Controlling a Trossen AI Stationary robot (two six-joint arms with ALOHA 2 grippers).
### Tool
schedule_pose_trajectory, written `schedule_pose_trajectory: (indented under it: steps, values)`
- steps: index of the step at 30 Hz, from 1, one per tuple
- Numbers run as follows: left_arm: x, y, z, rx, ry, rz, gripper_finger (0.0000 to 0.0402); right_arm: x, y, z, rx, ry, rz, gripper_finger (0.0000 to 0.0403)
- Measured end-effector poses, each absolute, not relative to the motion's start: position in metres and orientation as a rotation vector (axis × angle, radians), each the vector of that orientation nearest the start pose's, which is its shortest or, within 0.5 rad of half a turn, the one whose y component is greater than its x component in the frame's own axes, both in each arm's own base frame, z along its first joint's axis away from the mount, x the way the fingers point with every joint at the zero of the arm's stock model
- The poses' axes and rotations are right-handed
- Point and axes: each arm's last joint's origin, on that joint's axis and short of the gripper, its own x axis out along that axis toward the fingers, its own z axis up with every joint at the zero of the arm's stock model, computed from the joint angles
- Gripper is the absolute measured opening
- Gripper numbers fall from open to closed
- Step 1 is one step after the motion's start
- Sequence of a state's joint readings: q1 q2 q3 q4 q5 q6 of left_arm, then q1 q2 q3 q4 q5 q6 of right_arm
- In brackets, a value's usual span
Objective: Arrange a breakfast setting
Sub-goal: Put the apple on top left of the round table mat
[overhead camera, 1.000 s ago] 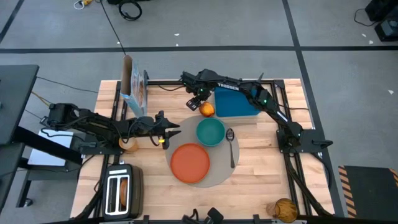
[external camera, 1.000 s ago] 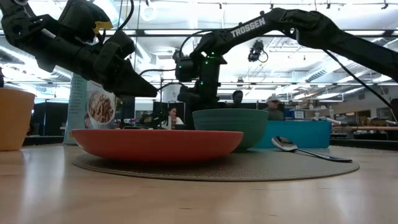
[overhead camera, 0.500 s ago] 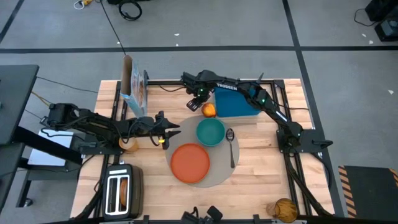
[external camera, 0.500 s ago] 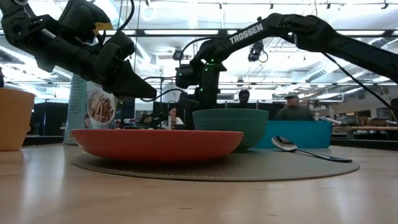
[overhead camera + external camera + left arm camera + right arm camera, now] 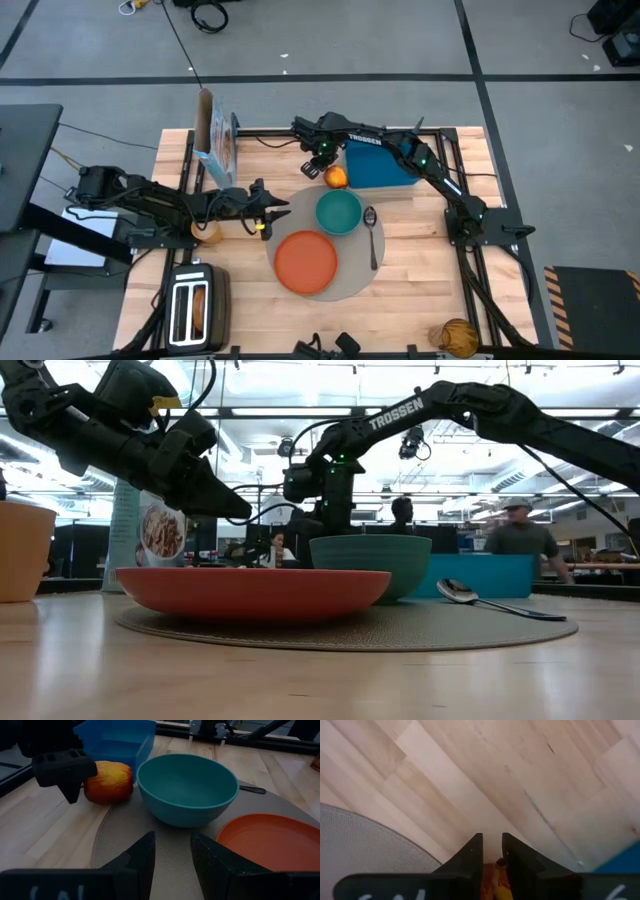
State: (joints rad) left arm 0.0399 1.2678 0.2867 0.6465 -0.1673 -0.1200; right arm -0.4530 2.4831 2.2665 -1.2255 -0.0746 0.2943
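Note:
The round grey mat (image 5: 350,280) carries the orange plate (image 5: 306,262), the teal bowl (image 5: 339,212) and the metal spoon (image 5: 371,232). The red-and-yellow apple (image 5: 336,178) lies on the wood just beyond the mat, beside the blue tray (image 5: 378,165). My right gripper (image 5: 322,163) points down at the apple's far-left end, its fingers nearly together. My left gripper (image 5: 272,211) hovers left of the bowl, a little open and holding nothing. The small cup (image 5: 207,232) stands under my left arm. A toast slice (image 5: 197,305) sits in the toaster. My right gripper comes from above with its fingers (image 5: 472,857) on either side of a small brown stub (image 5: 501,863) at the apple's far-left end. The apple's body (image 5: 110,782) lies beside the fingers, on the near-right side, and rests on the table.
A cereal box (image 5: 215,140) stands upright at the far left. The silver toaster (image 5: 195,312) sits at the near left corner. The blue tray stands right of the apple. Bare wood lies right of the mat (image 5: 420,250). People move in the room behind.
My right gripper's fingers have drawn together at the apple's far-left end. The apple, bowl, plate and spoon stay where they were.

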Motion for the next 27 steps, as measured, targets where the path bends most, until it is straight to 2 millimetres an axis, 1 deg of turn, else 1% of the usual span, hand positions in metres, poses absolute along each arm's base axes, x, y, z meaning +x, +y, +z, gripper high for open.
schedule_pose_trajectory:
  steps: [9,11,14,17,20,22,24,27]
  values:
    - [0.218,0.014,0.154,-0.096,0.322,0.225,0.0133,0.442,-0.213,0.176,0.632,1.374,-0.538,0.0067]
    - [0.218,0.014,0.154,-0.096,0.322,0.225,0.0133,0.442,-0.213,0.176,0.632,1.374,-0.539,0.0054]
    - [0.218,0.014,0.154,-0.096,0.322,0.225,0.0133,0.442,-0.213,0.176,0.633,1.375,-0.537,0.0021]
    - [0.218,0.014,0.154,-0.096,0.322,0.225,0.0133,0.443,-0.212,0.181,0.620,1.365,-0.527,0.0018]
    - [0.218,0.014,0.154,-0.096,0.322,0.225,0.0133,0.449,-0.210,0.199,0.589,1.315,-0.505,0.0019]
    - [0.218,0.014,0.154,-0.095,0.322,0.226,0.0133,0.453,-0.206,0.212,0.556,1.244,-0.482,0.0019]
    - [0.218,0.014,0.154,-0.094,0.320,0.227,0.0133,0.457,-0.199,0.227,0.518,1.172,-0.450,0.0019]
    - [0.216,0.014,0.159,-0.095,0.298,0.227,0.0133,0.461,-0.184,0.254,0.410,1.075,-0.429,0.0019]
